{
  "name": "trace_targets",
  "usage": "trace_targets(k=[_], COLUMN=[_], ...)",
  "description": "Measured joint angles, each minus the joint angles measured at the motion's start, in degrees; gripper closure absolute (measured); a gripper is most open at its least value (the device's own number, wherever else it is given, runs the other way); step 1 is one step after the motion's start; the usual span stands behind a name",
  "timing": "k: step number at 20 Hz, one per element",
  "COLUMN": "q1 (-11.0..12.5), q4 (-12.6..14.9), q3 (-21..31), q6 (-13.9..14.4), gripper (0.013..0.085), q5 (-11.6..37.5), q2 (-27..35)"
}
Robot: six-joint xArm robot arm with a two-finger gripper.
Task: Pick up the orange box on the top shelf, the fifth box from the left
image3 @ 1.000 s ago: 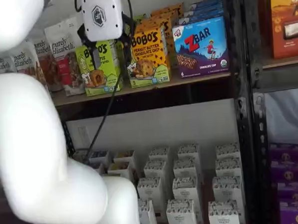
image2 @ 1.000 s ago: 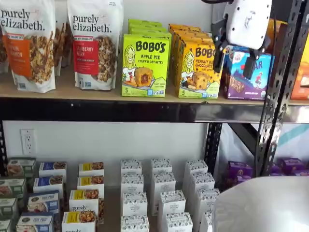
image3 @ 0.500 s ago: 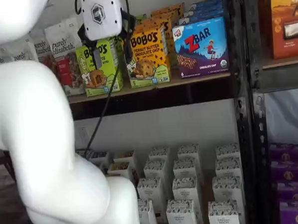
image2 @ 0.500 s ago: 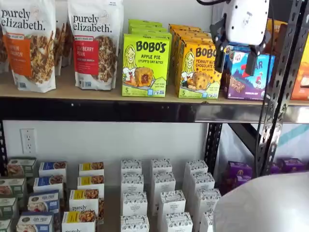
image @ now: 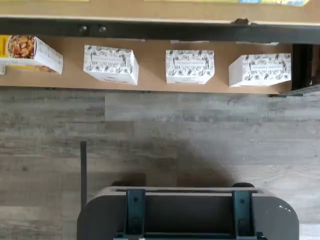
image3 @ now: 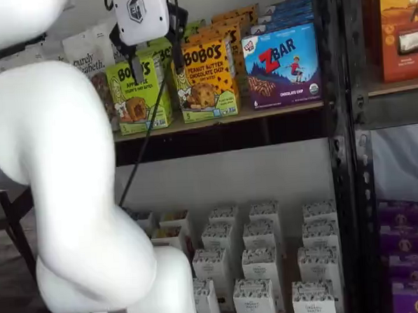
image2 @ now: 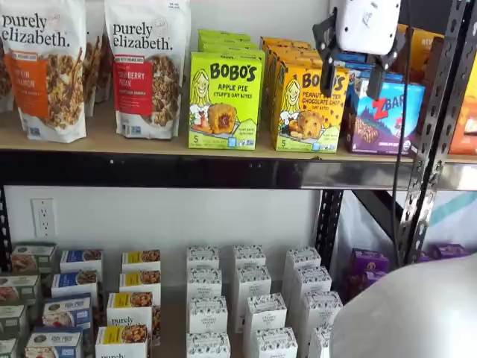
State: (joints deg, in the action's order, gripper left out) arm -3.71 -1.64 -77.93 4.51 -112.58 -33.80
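The orange box is a yellow-orange BOBO'S peanut butter chocolate chip carton. It stands upright on the top shelf and shows in both shelf views. More orange cartons stand in a row behind it. My gripper has a white body and two black fingers with a plain gap between them, and it holds nothing. It hangs in front of the orange box's upper right part in a shelf view. In a shelf view the gripper appears between the green box and the orange box. The wrist view shows the fingers and a sliver of the orange box.
A lime-green BOBO'S apple pie box stands left of the orange box and a blue-purple Zbar box right of it. Granola bags stand further left. A perforated black upright is at the right. Small white boxes fill the lower shelf. My white arm fills the left foreground.
The gripper has risen and moved left, from in front of the Zbar box towards the orange box. The white arm has swung further into the foreground.
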Motion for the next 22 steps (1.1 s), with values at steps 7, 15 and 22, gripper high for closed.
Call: trace_targets(k=[7,15,22], q1=[-0.9,-0.9,-1.0], q4=[0.1,0.1,0.7], q3=[-3.7,-10.0,-17.4], q6=[0.9,0.8,0.7], gripper=[0.0130,0.0130,0.0130], q5=[1.2,3.1,2.7], q2=[4.3,11.3,19.2])
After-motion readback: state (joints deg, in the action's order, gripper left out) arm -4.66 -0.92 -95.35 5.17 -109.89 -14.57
